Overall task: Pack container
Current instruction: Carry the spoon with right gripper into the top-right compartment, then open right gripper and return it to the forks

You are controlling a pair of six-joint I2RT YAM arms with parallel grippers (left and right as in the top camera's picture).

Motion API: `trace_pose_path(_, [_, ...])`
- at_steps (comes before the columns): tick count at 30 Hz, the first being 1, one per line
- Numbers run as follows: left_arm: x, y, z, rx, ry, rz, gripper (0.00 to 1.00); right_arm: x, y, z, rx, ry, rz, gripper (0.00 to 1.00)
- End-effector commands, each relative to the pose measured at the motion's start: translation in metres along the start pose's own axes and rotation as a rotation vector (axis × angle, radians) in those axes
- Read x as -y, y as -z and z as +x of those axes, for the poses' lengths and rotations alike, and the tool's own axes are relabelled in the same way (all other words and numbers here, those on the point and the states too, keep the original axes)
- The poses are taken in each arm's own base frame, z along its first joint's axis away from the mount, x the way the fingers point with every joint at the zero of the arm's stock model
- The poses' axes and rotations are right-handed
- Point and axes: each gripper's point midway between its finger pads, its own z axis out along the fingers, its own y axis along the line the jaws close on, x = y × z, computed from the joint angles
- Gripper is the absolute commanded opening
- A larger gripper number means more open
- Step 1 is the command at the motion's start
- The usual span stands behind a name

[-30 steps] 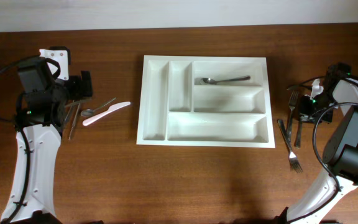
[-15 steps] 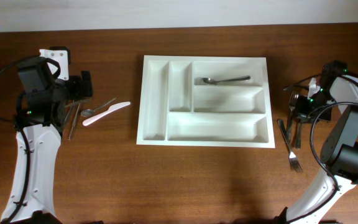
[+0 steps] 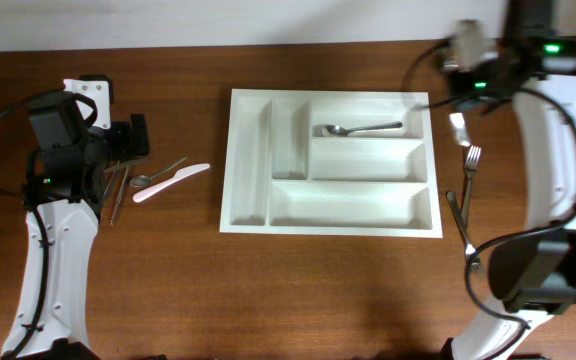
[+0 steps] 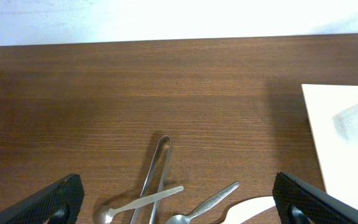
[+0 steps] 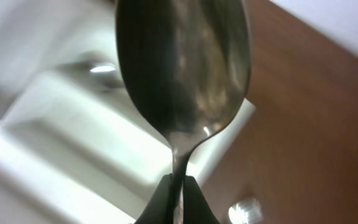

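Container (image 3: 348, 206) is set in the middle of the surface (image 3: 298, 290), long side toward the near edge, and is being filled. Nearest, at the right, two forks (image 3: 466, 236) are left on the wood near its right wall. Within it, the near and middle long compartments are seen bare, as are the two narrow ones at the left. In the far long compartment one spoon (image 3: 360, 129) is already laid, handle to the right. At the left, well apart from the container, tongs (image 4: 158, 167), two small spoons (image 4: 139, 203) and a pale knife (image 3: 172, 182) are spread, with the left pincer (image 4: 178, 190) held over them, its fingers (image 4: 55, 199) wide apart and nothing gripped. Farthest, by the container's far right corner, the right pincer (image 5: 176, 200) is clamped on the neck of a second spoon (image 5: 182, 68), whose bowl is pointed away from the grip, the white compartments blurred behind it.

The step in hand is judged to be the carrying of this spoon to the compartment where its fellow lies. For the next move, the spoon would need to be brought over that far compartment, turned so that its length is matched to the compartment's, lowered close to the floor, and only then released, lest it be dropped across a divider.
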Motion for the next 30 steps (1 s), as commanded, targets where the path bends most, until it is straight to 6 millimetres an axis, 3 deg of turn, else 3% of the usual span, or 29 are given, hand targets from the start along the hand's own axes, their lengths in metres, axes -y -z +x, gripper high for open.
trace_pose_path(1, [-0.002, 0.0, -0.007, 0.013, 0.005, -0.007, 0.99, -0.066, -0.034, -0.018, 0.04, 0.544, -0.184, 0.04])
trace_pose_path(4, [-0.002, 0.0, -0.006, 0.012, 0.005, -0.007, 0.99, -0.091, -0.058, -0.018, 0.045, 0.832, -0.241, 0.04])
trace_pose_path(7, [-0.002, 0.0, -0.007, 0.013, 0.005, -0.007, 0.99, -0.099, -0.083, -0.017, 0.052, 0.992, -0.271, 0.04])
trace_pose_path(9, [-0.002, 0.0, -0.007, 0.013, 0.005, -0.007, 0.99, -0.097, -0.1, -0.017, 0.055, 1.022, -0.273, 0.04])
trace_pose_path(10, [-0.002, 0.0, -0.007, 0.013, 0.005, -0.007, 0.99, -0.091, -0.119, -0.015, 0.048, 1.021, -0.267, 0.04])
trace_pose_path(18, [-0.002, 0.0, -0.007, 0.013, 0.005, -0.007, 0.99, -0.074, -0.169, 0.002, 0.023, 0.987, -0.28, 0.04])
trace_pose_path(25, [-0.002, 0.0, -0.007, 0.013, 0.005, -0.007, 0.99, -0.074, -0.181, 0.008, 0.013, 0.98, -0.293, 0.05])
trace_pose_path(28, [-0.002, 0.0, -0.007, 0.013, 0.005, -0.007, 0.99, -0.071, -0.173, -0.002, 0.018, 0.896, -0.268, 0.14])
trace_pose_path(30, [-0.002, 0.0, -0.007, 0.013, 0.005, -0.007, 0.99, -0.062, -0.154, -0.023, 0.031, 0.76, -0.201, 0.17])
